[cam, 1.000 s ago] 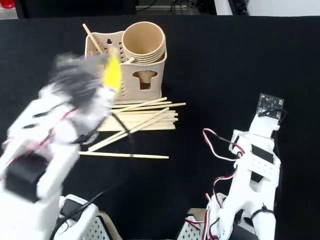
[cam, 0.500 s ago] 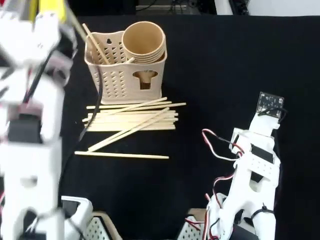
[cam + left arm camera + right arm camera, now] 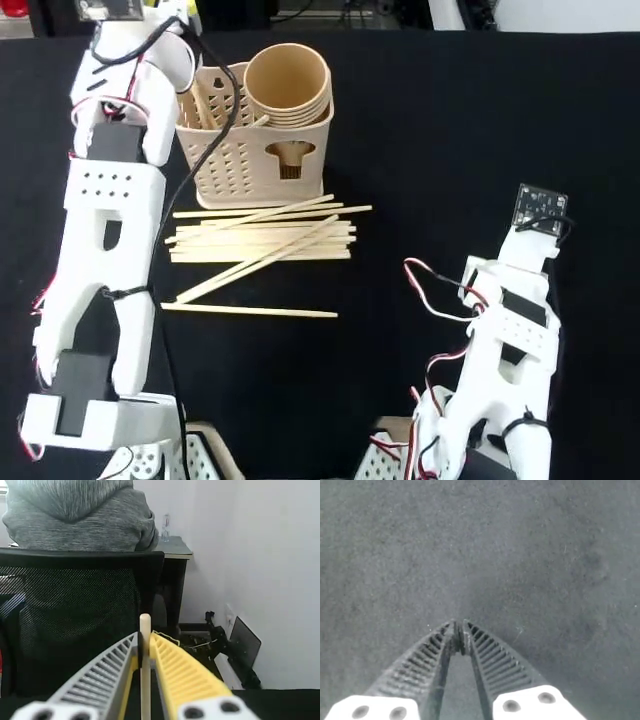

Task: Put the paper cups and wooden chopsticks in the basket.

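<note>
1. The paper cups [image 3: 287, 85] are sitting nested in one upright stack in the right part of the basket [image 3: 240, 165].
2. The basket is standing on the black counter [image 3: 450, 130], toward its far left.
3. A few wooden chopsticks [image 3: 205, 105] are leaning in the basket's left part, beside the cups.
4. A chopstick pile [image 3: 262, 240] is lying flat on the counter just in front of the basket. One slanted stick [image 3: 235, 272] is running out from the pile.
5. A lone chopstick [image 3: 250, 311] is lying apart from the pile, on the side nearer the arm bases.
6. The left gripper [image 3: 144, 645] is pinching a single held chopstick [image 3: 145, 680]. The stick is running between the jaws, with its tip poking past the fingertips.
7. The left arm [image 3: 110, 200] is stretching along the counter's left side, with its wrist just beside the basket's left wall.
8. The right gripper [image 3: 458, 637] is pressed together with nothing in it, hanging over bare counter.
9. The right arm [image 3: 510, 330] is sitting at the right, well apart from the basket and the pile.
</note>
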You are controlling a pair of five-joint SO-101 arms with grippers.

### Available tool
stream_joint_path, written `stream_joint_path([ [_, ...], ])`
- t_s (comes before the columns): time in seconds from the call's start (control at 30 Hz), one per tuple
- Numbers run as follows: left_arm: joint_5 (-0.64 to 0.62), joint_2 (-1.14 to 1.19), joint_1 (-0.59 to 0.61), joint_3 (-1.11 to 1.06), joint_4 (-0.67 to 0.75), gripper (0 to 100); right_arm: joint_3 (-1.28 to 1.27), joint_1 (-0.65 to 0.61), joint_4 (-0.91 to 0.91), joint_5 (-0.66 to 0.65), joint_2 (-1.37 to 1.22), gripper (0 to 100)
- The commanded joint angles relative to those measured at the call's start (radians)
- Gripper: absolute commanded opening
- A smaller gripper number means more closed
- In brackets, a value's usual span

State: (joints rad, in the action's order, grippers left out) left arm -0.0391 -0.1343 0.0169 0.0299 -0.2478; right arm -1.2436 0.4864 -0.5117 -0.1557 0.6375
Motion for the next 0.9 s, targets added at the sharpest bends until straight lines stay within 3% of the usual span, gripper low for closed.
stream_joint_path([
  [0.0, -0.012, -0.009, -0.001, 0.062, -0.132, 8, 0.030, -0.015, 0.021, 0.003, 0.021, 1.8],
  [0.17, -0.072, -0.054, -0.041, 0.183, -0.506, 20, 0.030, -0.015, 0.021, 0.003, 0.021, 1.8],
  [0.33, -0.058, -0.104, -0.082, 0.263, -0.746, 20, 0.030, -0.015, 0.021, 0.003, 0.021, 1.8],
  [0.43, 0.080, -0.143, -0.119, 0.286, -0.899, 20, 0.030, -0.014, 0.021, 0.003, 0.021, 1.8],
  [0.7, 0.643, -0.206, -0.366, 0.280, -1.452, 20, 0.030, -0.012, 0.021, 0.002, 0.021, 1.8],
  [0.87, 0.770, -0.207, -0.476, 0.074, -1.491, 20, 0.030, -0.011, 0.021, 0.002, 0.021, 1.8],
])
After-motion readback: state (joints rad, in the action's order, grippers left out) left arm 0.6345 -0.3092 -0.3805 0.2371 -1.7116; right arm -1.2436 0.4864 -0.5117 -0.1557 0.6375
